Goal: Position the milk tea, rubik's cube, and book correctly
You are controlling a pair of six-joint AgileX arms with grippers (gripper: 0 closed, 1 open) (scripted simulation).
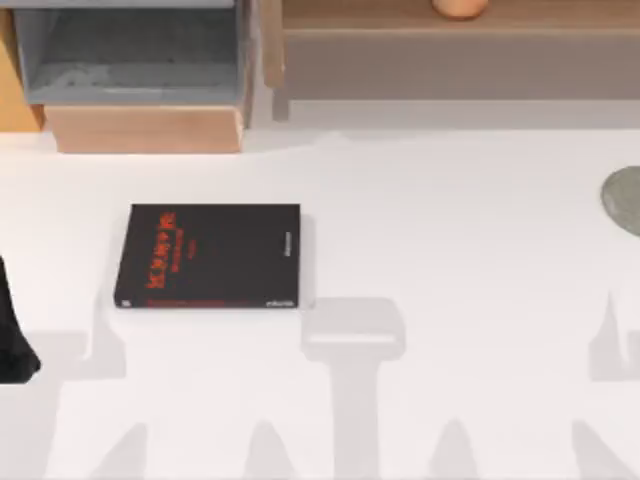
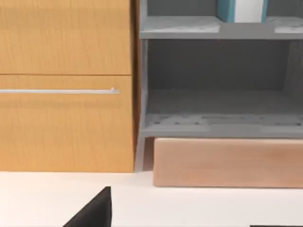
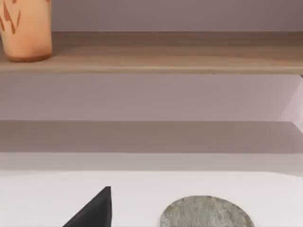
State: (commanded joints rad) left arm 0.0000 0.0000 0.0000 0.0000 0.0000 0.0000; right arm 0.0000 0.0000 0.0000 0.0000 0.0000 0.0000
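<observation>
- the book [image 1: 208, 256] lies flat on the white table [image 1: 450, 250], in the left-centre of the top view, its black cover up and red lettering toward its left side; nothing touches it.
- it looks thin and stiff, probably light; lying flush, it gives fingers little to hold except an edge, so a pinch across the right-hand edge seems the likeliest hold, and the smooth cover may slip.
- the milk tea [image 3: 26, 29] stands upright on a wooden shelf [image 3: 165, 56], at the upper left of the right wrist view and at the top edge of the top view; the cup looks rigid but easy to tip, best held around its sides.
- a grey-green disc [image 1: 625, 200] lies at the right edge of the top view.
- the left arm [image 1: 12, 340] sits at the left edge of the top view; whether either gripper's fingers are spread or pressed together cannot be told.
</observation>
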